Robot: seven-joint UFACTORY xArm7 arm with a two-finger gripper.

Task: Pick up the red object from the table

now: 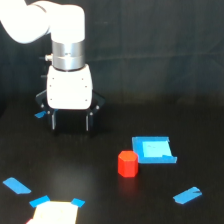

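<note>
The red object (128,164) is a small red-orange hexagonal block standing on the black table (100,200), right of centre. It stands just left of a flat blue square tray (154,150) and appears to touch the tray's near left corner. My gripper (71,125) hangs from the white arm at the upper left, above and to the left of the block, well apart from it. Its two dark fingers (53,121) point down with a wide gap between them and nothing in it. The gripper is open.
Blue tape strips lie on the table at the lower left (17,185) and lower right (187,195). A pale paper patch (55,213) with blue tape corners sits at the bottom edge. A dark backdrop stands behind the table.
</note>
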